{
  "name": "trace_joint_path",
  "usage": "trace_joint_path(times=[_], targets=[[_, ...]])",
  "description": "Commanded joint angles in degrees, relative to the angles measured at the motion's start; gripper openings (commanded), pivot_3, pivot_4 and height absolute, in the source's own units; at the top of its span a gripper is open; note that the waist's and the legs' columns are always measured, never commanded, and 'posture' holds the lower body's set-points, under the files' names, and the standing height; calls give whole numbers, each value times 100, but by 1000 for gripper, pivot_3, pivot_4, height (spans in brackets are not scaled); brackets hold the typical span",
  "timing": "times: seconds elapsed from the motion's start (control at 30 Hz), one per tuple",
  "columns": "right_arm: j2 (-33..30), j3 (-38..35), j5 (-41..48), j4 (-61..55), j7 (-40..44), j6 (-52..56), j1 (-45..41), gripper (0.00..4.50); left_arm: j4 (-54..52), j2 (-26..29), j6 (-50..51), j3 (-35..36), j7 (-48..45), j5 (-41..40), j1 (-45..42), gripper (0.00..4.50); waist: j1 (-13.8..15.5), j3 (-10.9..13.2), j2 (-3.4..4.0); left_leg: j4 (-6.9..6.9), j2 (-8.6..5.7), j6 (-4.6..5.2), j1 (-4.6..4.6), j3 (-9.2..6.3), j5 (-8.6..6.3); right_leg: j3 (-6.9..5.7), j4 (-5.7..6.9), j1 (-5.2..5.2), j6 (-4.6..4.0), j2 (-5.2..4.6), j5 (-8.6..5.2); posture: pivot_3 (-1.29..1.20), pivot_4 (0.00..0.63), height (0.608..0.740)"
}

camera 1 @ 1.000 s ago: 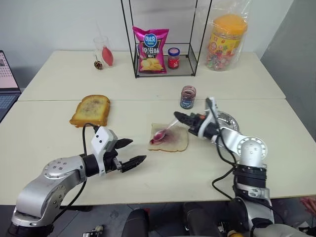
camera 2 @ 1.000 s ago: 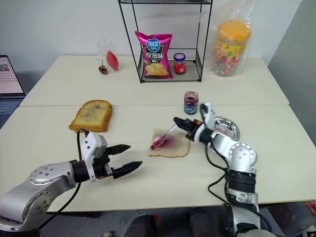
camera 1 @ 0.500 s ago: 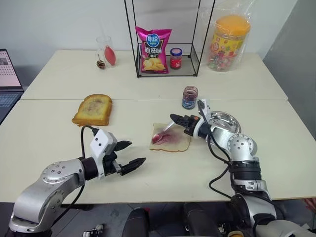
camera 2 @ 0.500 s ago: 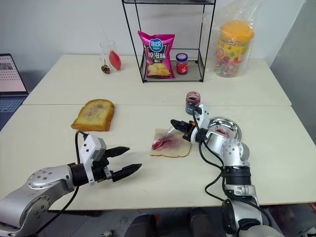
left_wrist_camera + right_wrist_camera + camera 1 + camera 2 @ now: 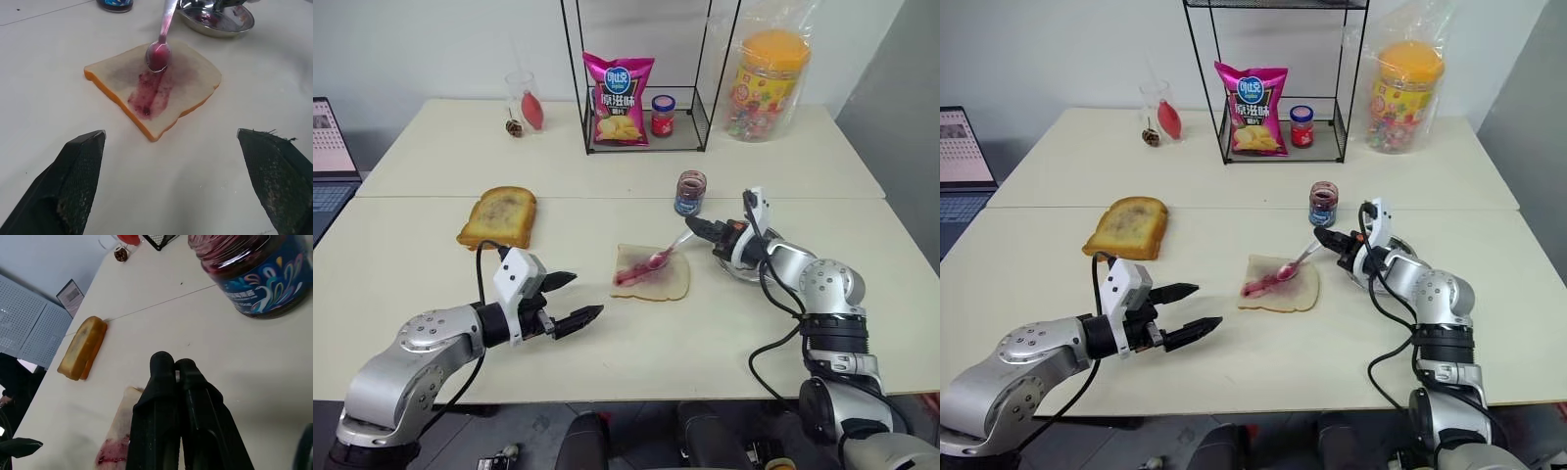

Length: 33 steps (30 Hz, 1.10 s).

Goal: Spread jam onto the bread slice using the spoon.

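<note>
A: The spoon [image 5: 668, 253] has slid right across the bread slice [image 5: 651, 273], leaving a streak of jam [image 5: 150, 93] behind.

B: So spreading is underway; the right gripper [image 5: 705, 226] stays clenched on the handle, the left gripper [image 5: 576, 299] waits released, near left.

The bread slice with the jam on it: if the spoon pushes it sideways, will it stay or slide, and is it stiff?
The bread slice lies flat and loose on the smooth table, so it may slide. It looks thin and soft, so probably floppy and light. The wet jam smear could tear there under the spoon.
</note>
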Motion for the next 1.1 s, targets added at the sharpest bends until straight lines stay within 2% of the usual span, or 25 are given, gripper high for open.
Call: trace_joint_path(times=[0.03,0.17,0.23,0.4,0.5,0.7,0.93,1.1], targets=[[-71,-366,298,-433,-166,262,-5,59,-44,47,-126,-26,-100,25,-86,4500,-4,0,0,1,-1,0,-1,2,0,2,-1,0,1,-1,0,0,150,740],[271,-675,922,-730,-443,643,-139,59,-36,41,-128,-16,-134,45,-94,4500,-25,0,0,-1,2,0,0,-1,0,2,1,-2,1,3,1,0,150,740],[542,-603,1104,-939,-568,771,-85,59,-69,47,-121,-48,-155,37,-110,4500,-44,0,0,-3,6,0,2,-2,0,2,4,-4,0,8,1,0,150,740],[831,-374,914,-1021,-690,661,122,59,-100,52,-116,-121,-205,29,-151,4500,-42,1,1,-4,7,0,3,-4,0,1,3,-4,-1,9,0,0,150,740],[945,-37,509,-884,-605,330,296,59,-109,44,-112,-202,-228,38,-227,4500,-25,1,1,-2,3,0,-1,0,0,1,-1,-2,0,2,0,0,150,740],[513,17,140,-686,-266,62,481,59,-79,47,-119,-259,-273,58,-294,4500,-21,1,1,-3,3,0,0,1,0,2,-1,-3,0,2,0,0,150,740],[-298,-188,397,-1038,97,514,799,59,100,36,-201,-416,-426,112,-448,4500,12,1,1,-1,1,0,1,0,0,1,-2,1,0,1,0,0,150,740],[-506,-461,860,-1260,110,837,768,59,367,33,-320,-613,-611,212,-739,4500,10,1,1,2,0,0,2,-1,0,1,0,3,1,2,1,0,150,740]])
